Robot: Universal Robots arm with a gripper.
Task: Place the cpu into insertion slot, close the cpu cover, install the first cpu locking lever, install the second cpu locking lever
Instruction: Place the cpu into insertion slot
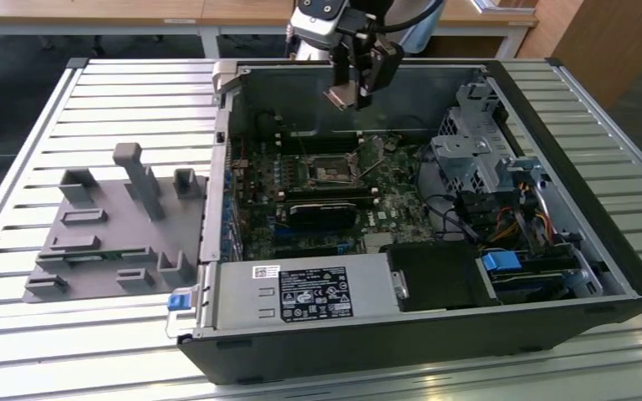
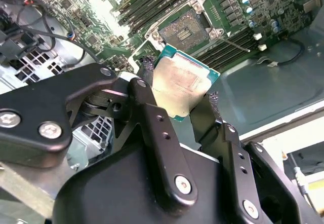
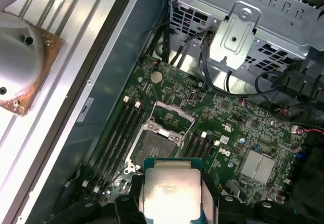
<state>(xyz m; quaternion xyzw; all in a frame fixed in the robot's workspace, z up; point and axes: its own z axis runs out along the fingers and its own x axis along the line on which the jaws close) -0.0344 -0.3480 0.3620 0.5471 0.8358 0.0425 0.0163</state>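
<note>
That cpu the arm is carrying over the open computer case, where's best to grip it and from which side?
By two opposite thin edges, from the metal-face side, as the gripper holds the cpu now. It is a thin flat square, so only the edges offer purchase, and its underside is likely left free for the insertion slot.

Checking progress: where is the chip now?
In the second wrist view the chip is clamped in the pincer, raised above the motherboard, short of the socket.
</note>
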